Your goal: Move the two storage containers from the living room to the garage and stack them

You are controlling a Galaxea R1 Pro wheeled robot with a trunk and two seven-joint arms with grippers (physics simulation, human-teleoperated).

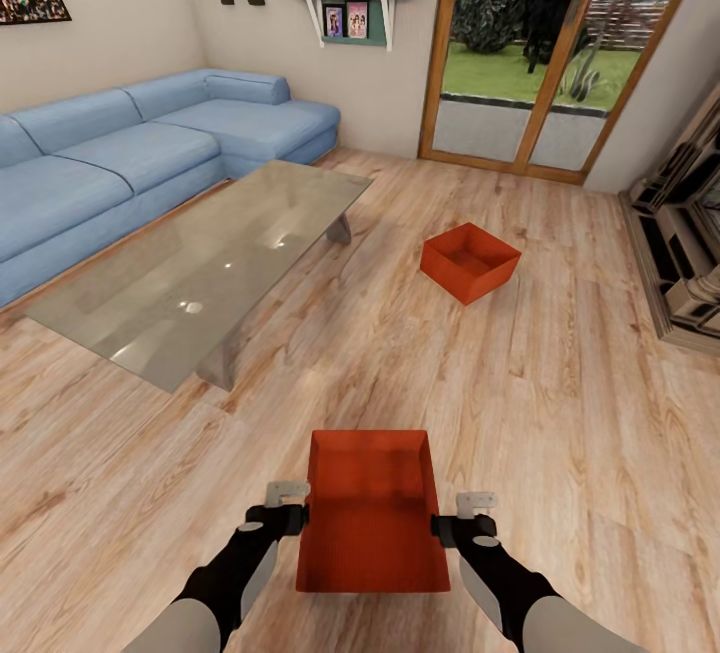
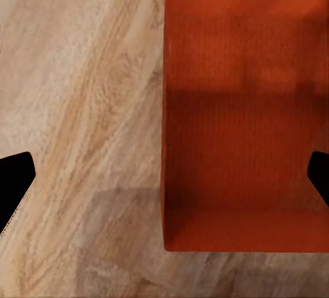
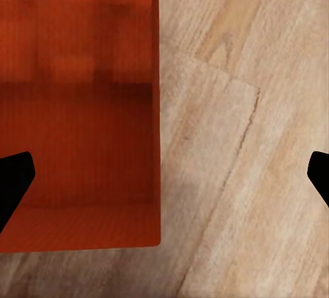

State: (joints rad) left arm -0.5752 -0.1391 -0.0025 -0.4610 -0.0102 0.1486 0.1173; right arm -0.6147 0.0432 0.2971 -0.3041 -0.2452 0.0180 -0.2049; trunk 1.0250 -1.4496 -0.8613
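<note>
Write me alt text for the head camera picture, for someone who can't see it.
Two robot arms flank a red-orange storage container, left gripper and right gripper at its sides above the wood-plank floor. A second container sits farther ahead, right of a glass coffee table and blue sofa.

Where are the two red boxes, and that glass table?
Near red box [image 1: 372, 523]: head view, its inside, between both hands.
Far red box [image 1: 470, 263]: head view, its inside floor.
Glass table [image 1: 200, 268]: head view, middle of the glass top.
</note>
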